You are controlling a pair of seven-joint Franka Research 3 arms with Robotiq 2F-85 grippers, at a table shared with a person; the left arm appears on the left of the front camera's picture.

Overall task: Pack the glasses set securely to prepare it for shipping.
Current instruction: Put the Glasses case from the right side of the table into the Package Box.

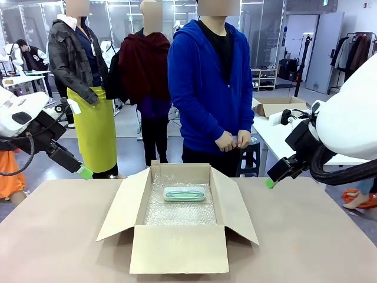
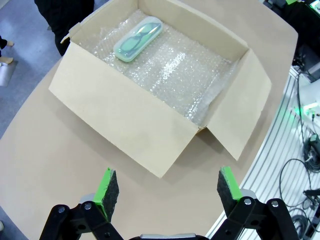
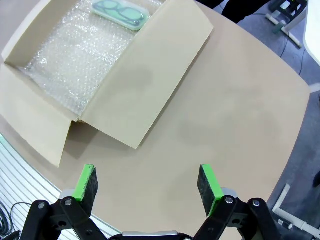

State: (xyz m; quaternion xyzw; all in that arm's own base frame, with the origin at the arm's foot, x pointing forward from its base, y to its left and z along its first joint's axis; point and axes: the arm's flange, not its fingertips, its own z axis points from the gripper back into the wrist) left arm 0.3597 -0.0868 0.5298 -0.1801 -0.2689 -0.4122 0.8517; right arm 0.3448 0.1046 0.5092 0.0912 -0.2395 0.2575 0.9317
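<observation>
Mint case loose in the open box, both grippers empty
In the cardboard box point(image 1: 177, 250), the mint-green case point(image 1: 184, 193) lies uncovered on the bubble wrap point(image 1: 179, 213) near the far wall; shut now, it could slide and knock. The left gripper point(image 2: 167, 181) and right gripper point(image 3: 147, 181) hang spread and empty at either side; beyond, the person's hands point(image 1: 232, 140) are clasped
</observation>
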